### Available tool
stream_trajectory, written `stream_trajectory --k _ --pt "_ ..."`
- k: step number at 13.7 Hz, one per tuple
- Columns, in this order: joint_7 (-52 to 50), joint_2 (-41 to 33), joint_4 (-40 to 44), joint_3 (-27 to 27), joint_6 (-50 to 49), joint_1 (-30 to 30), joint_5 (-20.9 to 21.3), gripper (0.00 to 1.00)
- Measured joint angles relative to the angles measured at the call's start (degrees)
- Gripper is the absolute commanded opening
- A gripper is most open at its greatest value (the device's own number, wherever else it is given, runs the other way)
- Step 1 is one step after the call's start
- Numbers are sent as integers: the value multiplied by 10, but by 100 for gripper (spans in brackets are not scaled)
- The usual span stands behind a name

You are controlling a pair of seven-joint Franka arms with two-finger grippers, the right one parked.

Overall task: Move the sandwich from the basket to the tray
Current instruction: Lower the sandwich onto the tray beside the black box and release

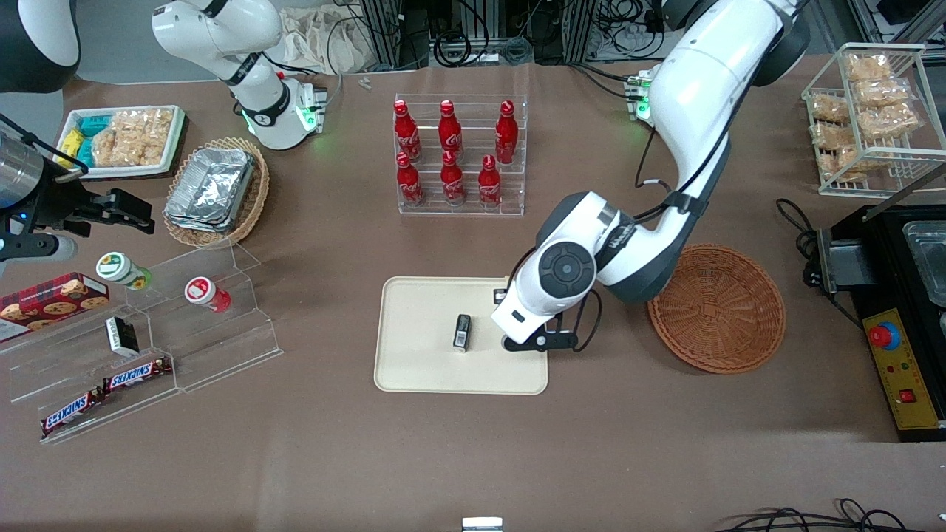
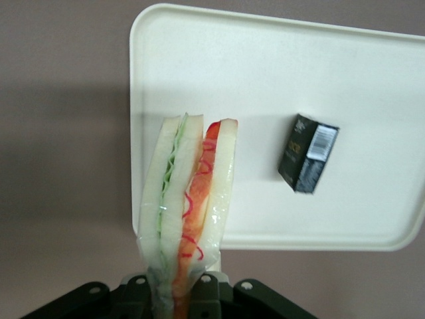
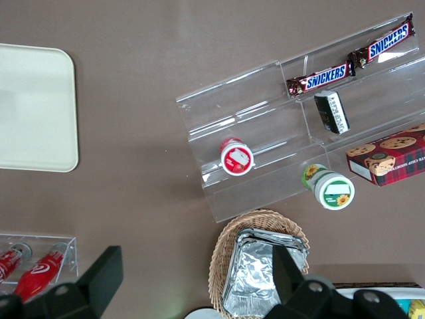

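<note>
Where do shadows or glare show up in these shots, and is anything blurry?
Front view: the arm shades the tray under the hand. Left wrist view: sandwich in the shut hand is sharp, its wrap glinting; small dark box casts a soft shadow. Right wrist view: glare on the clear acrylic stand.

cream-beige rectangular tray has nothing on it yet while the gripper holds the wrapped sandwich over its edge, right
Not quite: the cream-beige rectangular tray already carries a small black box, as the left wrist view shows. The gripper does hold the clear-wrapped triangular sandwich over its edge.
</note>
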Motion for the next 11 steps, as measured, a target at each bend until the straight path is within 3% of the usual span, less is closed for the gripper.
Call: stream_trajectory --k 4,5,6,7,11 --pt "0 59 1 7 79 -4 49 7" --pt "0 72 1 12 93 -4 56 15" --pt "0 81 3 17 101 -4 58 47" --pt "0 85 6 21 102 -3 58 99" --pt "0 84 15 28 104 -4 58 100"
